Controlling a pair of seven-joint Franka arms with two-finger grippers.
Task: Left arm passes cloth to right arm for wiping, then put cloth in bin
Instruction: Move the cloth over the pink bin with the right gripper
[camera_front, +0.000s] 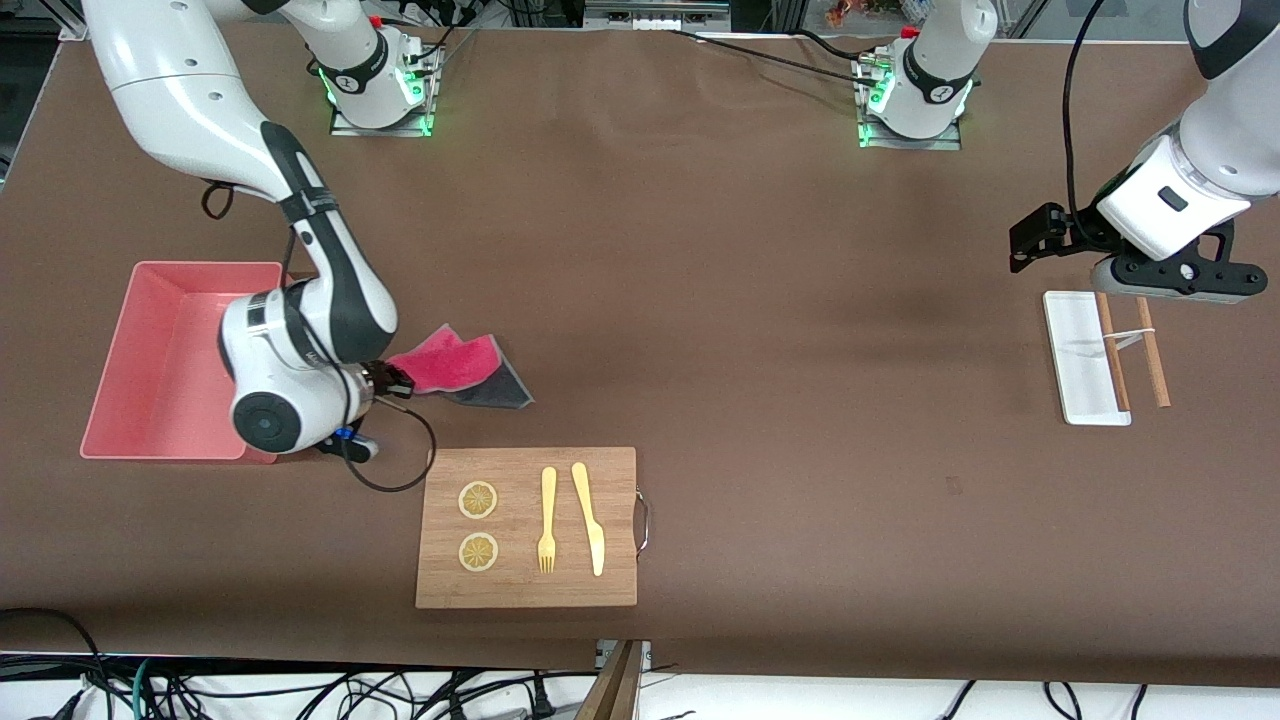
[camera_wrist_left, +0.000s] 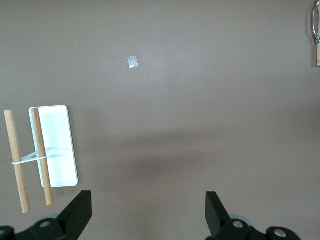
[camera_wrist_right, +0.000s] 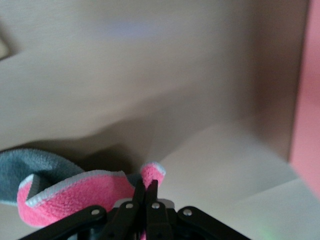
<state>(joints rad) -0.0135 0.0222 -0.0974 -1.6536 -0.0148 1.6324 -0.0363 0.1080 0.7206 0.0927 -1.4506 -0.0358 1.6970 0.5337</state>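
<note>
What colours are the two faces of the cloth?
The cloth is crimson-pink on one face, dark grey on the other; the front view shows it best.

Robotics lab: two bolted arm bases (camera_front: 378, 75), floor cables (camera_front: 300, 695).

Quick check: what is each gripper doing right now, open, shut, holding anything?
Left gripper: open, empty, over the table by the white tray.
Right gripper: shut on the cloth, beside the pink bin.

Brown table (camera_front: 760, 330), pink bin (camera_front: 150, 350), cloth (camera_front: 470, 370), wooden board (camera_front: 527, 528) (cutlery on it), white tray (camera_front: 1078, 360)
</note>
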